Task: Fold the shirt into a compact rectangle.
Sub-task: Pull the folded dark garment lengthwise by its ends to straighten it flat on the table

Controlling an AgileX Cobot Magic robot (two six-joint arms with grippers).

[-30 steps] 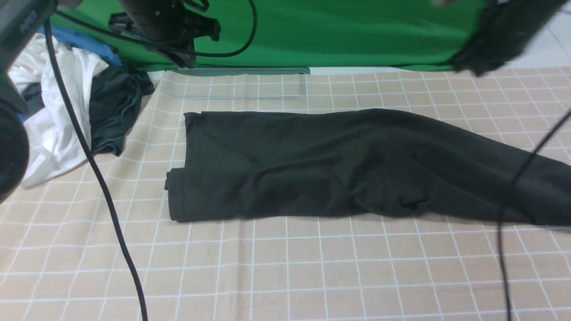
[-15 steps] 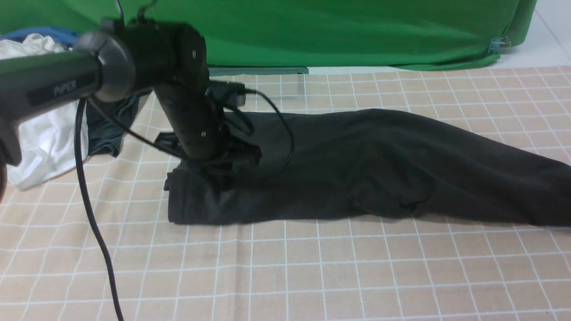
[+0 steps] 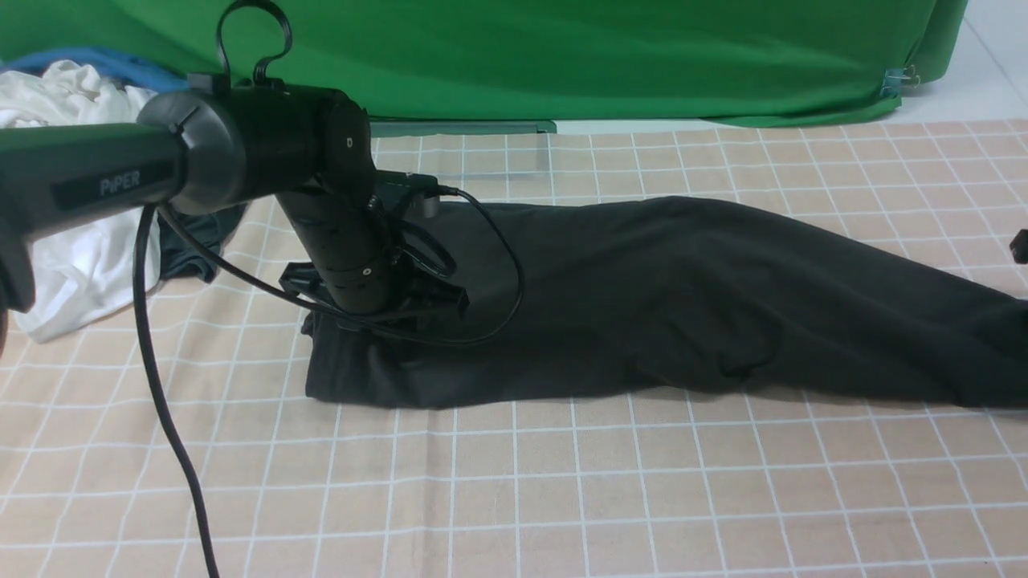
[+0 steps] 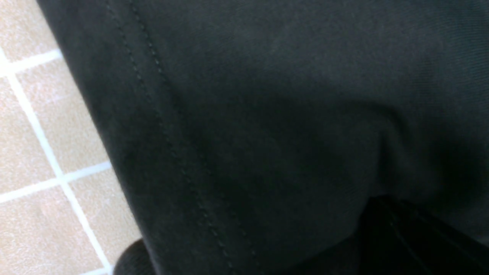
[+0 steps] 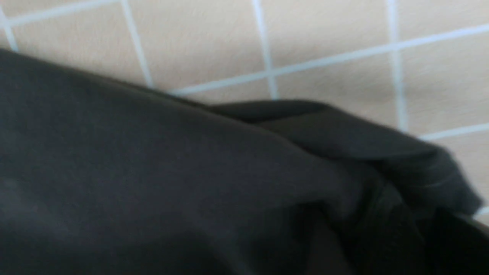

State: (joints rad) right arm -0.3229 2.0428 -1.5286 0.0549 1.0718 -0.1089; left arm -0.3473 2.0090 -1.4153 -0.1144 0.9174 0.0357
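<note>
The shirt (image 3: pixel 683 305) is a charcoal-black strip lying across the checked cloth, its right end running out of the front view. My left gripper (image 3: pixel 377 317) is down on the shirt's left end, its jaws hidden behind the wrist. In the left wrist view the shirt (image 4: pixel 267 114) with its stitched hem fills the frame, and a dark fingertip (image 4: pixel 412 236) rests against puckered fabric. Only a black corner of the right arm (image 3: pixel 1020 245) shows. The right wrist view sits close over a bunched shirt end (image 5: pixel 153 172); its jaws are lost in the dark.
A white garment (image 3: pixel 72 265), a smaller dark grey garment (image 3: pixel 189 241) and blue fabric (image 3: pixel 104 60) are heaped at the back left. A green backdrop (image 3: pixel 562 56) closes the far side. The left arm's cable (image 3: pixel 169 425) hangs over the checked cloth (image 3: pixel 562 498).
The left arm came down from above onto the shirt's left end and has settled there. The right arm left the top right of the front view.
</note>
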